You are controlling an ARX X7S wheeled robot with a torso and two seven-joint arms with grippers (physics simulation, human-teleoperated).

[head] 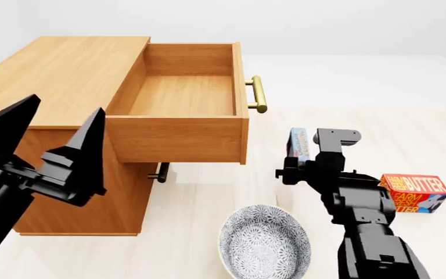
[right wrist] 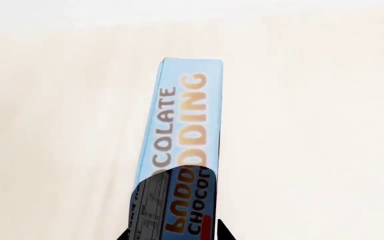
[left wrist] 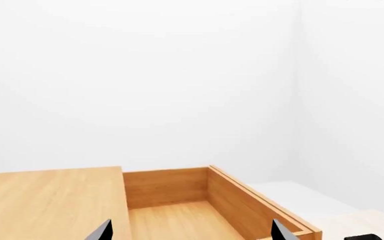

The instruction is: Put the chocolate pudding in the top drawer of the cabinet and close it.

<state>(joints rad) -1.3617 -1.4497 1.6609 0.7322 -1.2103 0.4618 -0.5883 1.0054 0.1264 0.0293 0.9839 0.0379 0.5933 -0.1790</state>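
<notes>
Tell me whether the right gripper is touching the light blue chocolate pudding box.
Cannot tell. In the right wrist view the right gripper has its fingertips either side of the chocolate pudding box, but contact sits at the frame edge.

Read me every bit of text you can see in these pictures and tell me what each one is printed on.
"COLATE" over "DDING", partly cut off: light blue edge of the chocolate pudding.
"CHOCO" and "PUDD", upside down: a reflection in the shiny black gripper finger.
"BUTTER": the butter box on the floor.
Small words under "BUTTER" and the fine print on the pudding box: too blurred to read.
</notes>
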